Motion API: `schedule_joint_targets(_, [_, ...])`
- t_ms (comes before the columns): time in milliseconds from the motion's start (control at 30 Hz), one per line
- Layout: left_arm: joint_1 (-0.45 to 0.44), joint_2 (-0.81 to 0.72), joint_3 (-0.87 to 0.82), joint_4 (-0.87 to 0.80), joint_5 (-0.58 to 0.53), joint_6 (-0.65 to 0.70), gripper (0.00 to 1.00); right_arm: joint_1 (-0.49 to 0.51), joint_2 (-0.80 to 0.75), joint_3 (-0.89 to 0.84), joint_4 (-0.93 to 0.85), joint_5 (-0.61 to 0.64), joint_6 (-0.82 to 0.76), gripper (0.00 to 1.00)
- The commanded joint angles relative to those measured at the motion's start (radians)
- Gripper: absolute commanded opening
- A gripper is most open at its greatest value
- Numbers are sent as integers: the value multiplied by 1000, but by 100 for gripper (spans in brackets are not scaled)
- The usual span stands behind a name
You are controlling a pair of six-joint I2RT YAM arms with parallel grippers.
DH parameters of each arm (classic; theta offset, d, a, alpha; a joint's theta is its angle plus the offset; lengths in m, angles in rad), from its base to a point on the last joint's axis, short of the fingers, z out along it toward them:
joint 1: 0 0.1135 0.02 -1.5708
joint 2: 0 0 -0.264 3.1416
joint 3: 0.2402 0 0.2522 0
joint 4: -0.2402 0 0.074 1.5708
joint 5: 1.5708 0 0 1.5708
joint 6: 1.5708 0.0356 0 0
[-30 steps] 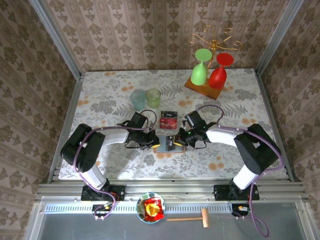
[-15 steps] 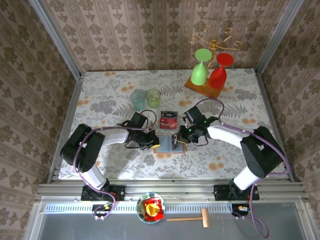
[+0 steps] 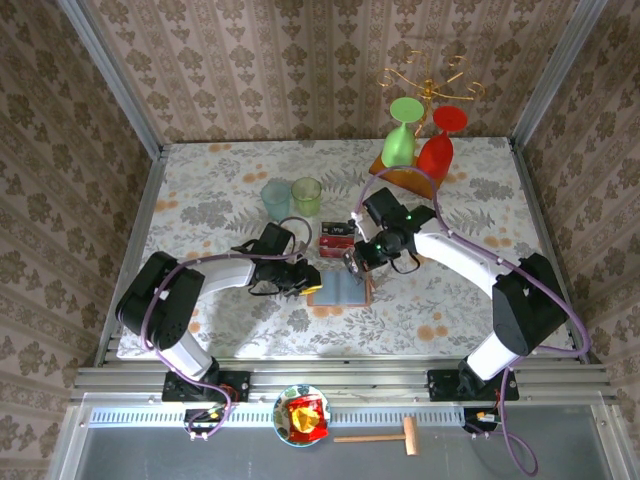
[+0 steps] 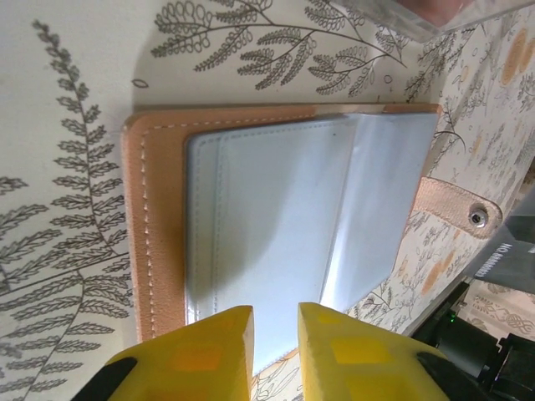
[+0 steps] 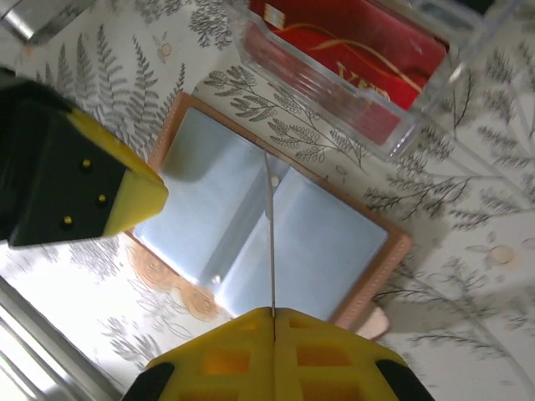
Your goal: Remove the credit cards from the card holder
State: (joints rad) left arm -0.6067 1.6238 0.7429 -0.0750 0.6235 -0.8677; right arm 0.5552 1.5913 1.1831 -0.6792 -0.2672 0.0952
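While the left gripper (image 4: 274, 322), fingers narrow, has let go of the open card holder (image 4: 276, 209), the right gripper (image 5: 273, 322) pinches one credit card (image 5: 272, 242) edge-on above it.

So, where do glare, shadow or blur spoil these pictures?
Right wrist view: glare whitens the table at lower left, and the credit card in the right gripper is a thin edge-on line. Left wrist view: soft shadow across the card holder; left gripper blurred. Top view: even light.

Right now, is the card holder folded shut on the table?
No, the card holder lies open on the table, grey-blue inside up, while the right gripper pinches a credit card edge-on above it.
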Motion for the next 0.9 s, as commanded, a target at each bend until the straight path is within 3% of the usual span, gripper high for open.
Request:
schedule_joint_targets(0, [9, -31, 31, -18, -10, -4, 23, 12, 24, 41, -159, 54, -341, 0])
schedule_joint_targets(100, [15, -38, 36, -29, -11, 1, 24, 15, 34, 85, -219, 45, -523, 0])
schedule_joint_targets(300, [31, -64, 52, -71, -21, 17, 26, 23, 92, 168, -304, 78, -745, 0])
schedule_joint_targets(600, [70, -120, 13, -84, -36, 18, 27, 23, 185, 288, -363, 73, -876, 0])
schedule_joint_targets(867, [109, -171, -26, -91, -48, 10, 28, 6, 311, 509, -436, 62, -948, 0])
